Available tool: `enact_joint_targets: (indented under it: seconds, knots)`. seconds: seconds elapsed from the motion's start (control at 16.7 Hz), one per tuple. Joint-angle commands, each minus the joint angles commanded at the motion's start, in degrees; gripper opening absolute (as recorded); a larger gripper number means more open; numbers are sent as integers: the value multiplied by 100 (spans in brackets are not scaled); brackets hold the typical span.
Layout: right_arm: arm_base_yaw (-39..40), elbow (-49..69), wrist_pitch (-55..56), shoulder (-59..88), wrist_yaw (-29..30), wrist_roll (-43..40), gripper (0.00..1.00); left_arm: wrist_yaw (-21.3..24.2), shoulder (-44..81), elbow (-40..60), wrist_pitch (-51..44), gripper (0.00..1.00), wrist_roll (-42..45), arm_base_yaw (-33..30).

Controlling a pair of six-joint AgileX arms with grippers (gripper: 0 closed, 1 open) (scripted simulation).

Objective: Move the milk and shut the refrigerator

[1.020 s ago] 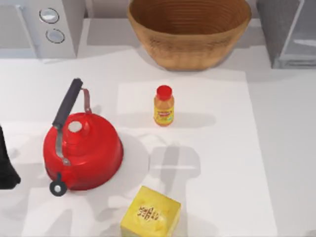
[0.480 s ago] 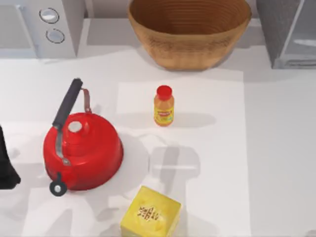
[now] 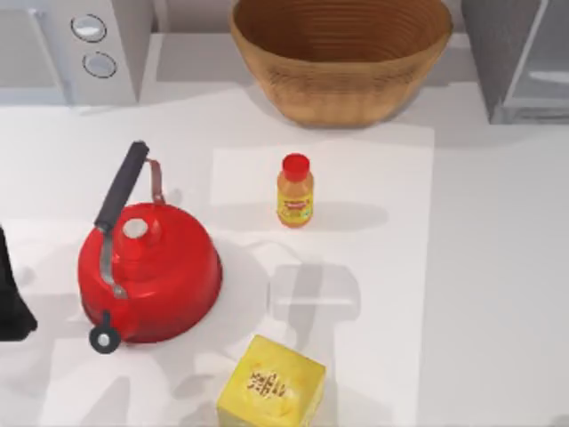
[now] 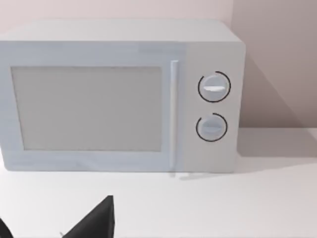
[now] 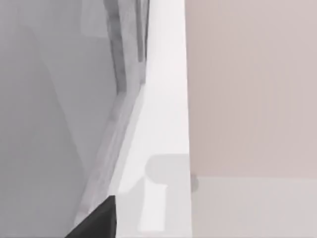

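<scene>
The milk is out of view. The refrigerator [image 3: 511, 53] is the grey cabinet at the table's back right corner, with its lighter inside showing through the open front. In the right wrist view the refrigerator [image 5: 54, 124] is very close, with the edge of the table beside it. My right gripper [image 5: 96, 220] is next to that grey wall. My left arm [image 3: 11, 302] is parked at the table's left edge. In the left wrist view my left gripper [image 4: 54, 220] is open and holds nothing.
A red kettle [image 3: 147, 267] sits front left. An orange red-capped bottle [image 3: 295, 191] stands mid-table and a yellow box [image 3: 271, 387] lies at the front. A wicker basket [image 3: 342, 53] is back centre. A light-grey appliance with two knobs [image 3: 89, 44] is back left.
The right edge of the brighter patch on the table has crept a little to the left. The objects and the left arm have not moved.
</scene>
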Motion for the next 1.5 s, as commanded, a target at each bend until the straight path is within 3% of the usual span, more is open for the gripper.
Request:
enact_joint_targets:
  seconds: [0.18,0.36,0.78,0.96,1.14,1.5]
  knots:
    - [200,-59,93,-39,171,160,100,0,0,0,0,100,0,0]
    - [934,-253,405,-197,743,677,100,0,0,0,0,100,0,0]
    - [3990,-1113,1457,-840,3002,2535,100,0,0,0,0,100,0,0]
    - [4896,-1497,1790,-1072,3797,3251,100,0,0,0,0,100,0,0]
    - [5252,-1690,1940,-1185,4145,3593,100,0,0,0,0,100,0,0]
    - [5167,-1624,1891,-1069,4181,3569,100,0,0,0,0,100,0,0]
